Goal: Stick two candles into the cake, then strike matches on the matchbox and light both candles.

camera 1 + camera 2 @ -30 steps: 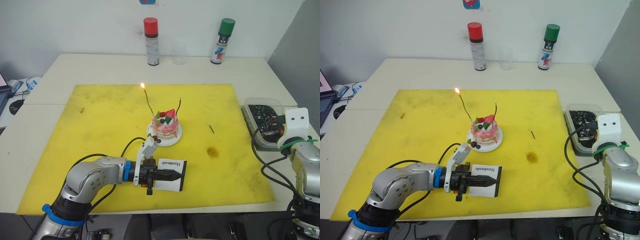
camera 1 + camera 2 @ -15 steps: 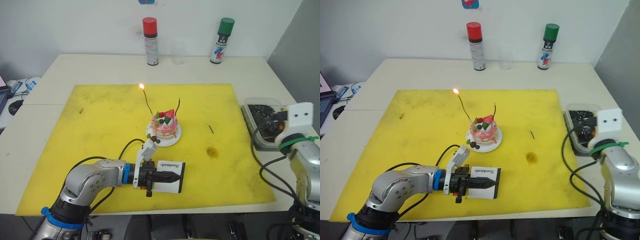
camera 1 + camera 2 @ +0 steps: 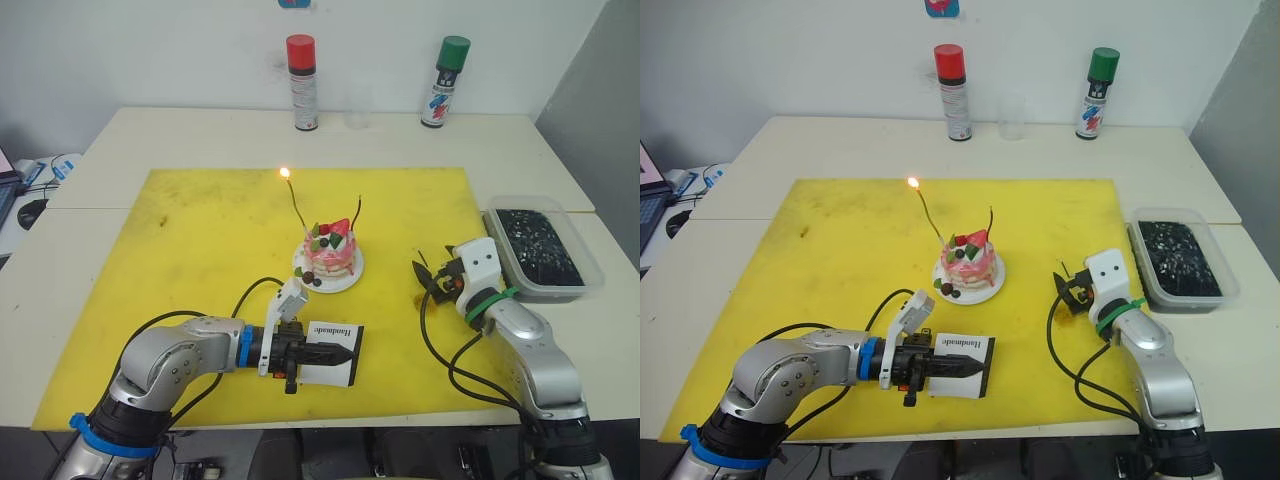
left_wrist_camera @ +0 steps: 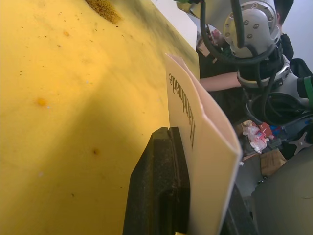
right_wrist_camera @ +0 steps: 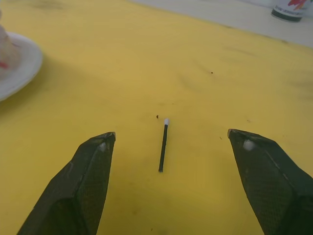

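Observation:
The pink cake (image 3: 331,251) sits on its white plate (image 3: 352,274) in the middle of the yellow mat. Two candles stand in it: the left candle (image 3: 297,208) burns with a small flame, while the right candle (image 3: 357,211) is unlit. Near the mat's front, my left gripper (image 3: 345,352) is shut on the white matchbox (image 3: 340,333), holding it tilted just above the mat. My right gripper (image 5: 171,133) is open, low over the mat to the right of the cake. A short dark match (image 5: 163,145) with a pale tip lies on the mat between its fingers (image 5: 93,166), untouched.
A red-capped spray can (image 3: 302,83), a clear cup (image 3: 357,118) and a green-capped can (image 3: 445,82) stand at the table's back. A clear plastic tub (image 3: 540,250) of dark bits sits right of the yellow mat (image 3: 200,240).
My right arm has swung in from the table's right edge to the match beside the cake, and its fingers have opened. The left gripper keeps hold of the matchbox, barely moved.

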Robot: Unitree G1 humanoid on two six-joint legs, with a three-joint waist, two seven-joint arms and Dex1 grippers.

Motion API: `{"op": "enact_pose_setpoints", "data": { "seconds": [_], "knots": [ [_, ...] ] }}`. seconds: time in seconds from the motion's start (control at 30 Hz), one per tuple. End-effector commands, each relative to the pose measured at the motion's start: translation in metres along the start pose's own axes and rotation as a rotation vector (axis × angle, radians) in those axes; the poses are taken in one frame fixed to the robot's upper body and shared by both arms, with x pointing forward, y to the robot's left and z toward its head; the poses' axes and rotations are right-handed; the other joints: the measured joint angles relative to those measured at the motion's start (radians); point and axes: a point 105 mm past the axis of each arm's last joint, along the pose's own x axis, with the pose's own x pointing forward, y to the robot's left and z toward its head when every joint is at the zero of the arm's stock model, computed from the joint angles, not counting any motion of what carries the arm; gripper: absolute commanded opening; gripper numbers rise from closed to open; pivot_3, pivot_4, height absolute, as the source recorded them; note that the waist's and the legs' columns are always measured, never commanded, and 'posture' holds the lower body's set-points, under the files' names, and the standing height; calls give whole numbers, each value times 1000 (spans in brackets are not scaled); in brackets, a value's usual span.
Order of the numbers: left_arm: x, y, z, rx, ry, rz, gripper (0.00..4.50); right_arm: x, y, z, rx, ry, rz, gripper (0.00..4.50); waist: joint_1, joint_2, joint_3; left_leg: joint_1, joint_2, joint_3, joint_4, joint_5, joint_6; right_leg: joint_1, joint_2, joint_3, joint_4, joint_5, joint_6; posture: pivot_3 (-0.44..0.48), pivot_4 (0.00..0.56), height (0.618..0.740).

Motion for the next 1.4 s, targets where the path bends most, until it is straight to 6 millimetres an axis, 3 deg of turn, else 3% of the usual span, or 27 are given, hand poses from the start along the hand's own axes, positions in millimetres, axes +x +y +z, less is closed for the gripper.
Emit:
{"op": "enact_pose_setpoints", "data": {
  "seconds": [0.03,0.13,0.23,0.5,0.77,0.93,1.03,1.17,1.4],
  "knots": [
    [-2,-10,6,34,-12,-28,0,8,-10,6,54,-23,-64,3841,0,0,0,0,0,0,0,0,0,0,0,0,0,0,0,0,150,740],
    [-3,-10,7,34,-15,-24,0,10,-14,4,83,1,-100,3841,1,0,0,0,0,0,0,0,0,0,0,0,0,0,0,0,150,740],
    [-4,-10,6,31,-16,-19,0,11,-10,-2,72,50,-91,3011,1,0,0,0,0,0,0,0,0,0,0,0,0,0,0,0,150,740],
    [-4,-10,6,28,-17,-15,0,14,-3,0,51,80,-72,109,1,0,0,0,0,0,0,0,0,0,0,0,0,0,0,0,150,740],
    [-6,-9,6,25,-10,-13,0,0,0,28,103,20,5,43,1,0,0,0,0,0,0,0,0,0,0,0,0,0,0,0,150,740],
    [-10,-7,9,26,-5,-10,0,-31,25,51,44,-9,195,43,5,0,0,0,0,0,0,0,0,0,0,0,0,0,0,0,150,740],
    [-14,-6,8,20,10,-6,0,-58,49,48,-25,24,339,43,8,0,0,0,0,-1,0,0,0,0,0,-1,0,0,0,0,150,740],
    [-20,-4,7,16,33,3,0,-86,73,28,-103,68,437,43,15,0,0,0,0,-1,0,0,0,0,0,-1,0,-1,-1,0,150,740],
    [-21,-3,11,24,46,-1,0,-83,88,-3,-74,43,405,43,13,-2,-1,0,0,0,2,0,0,0,0,0,0,-2,-3,0,150,740]
  ]
}}
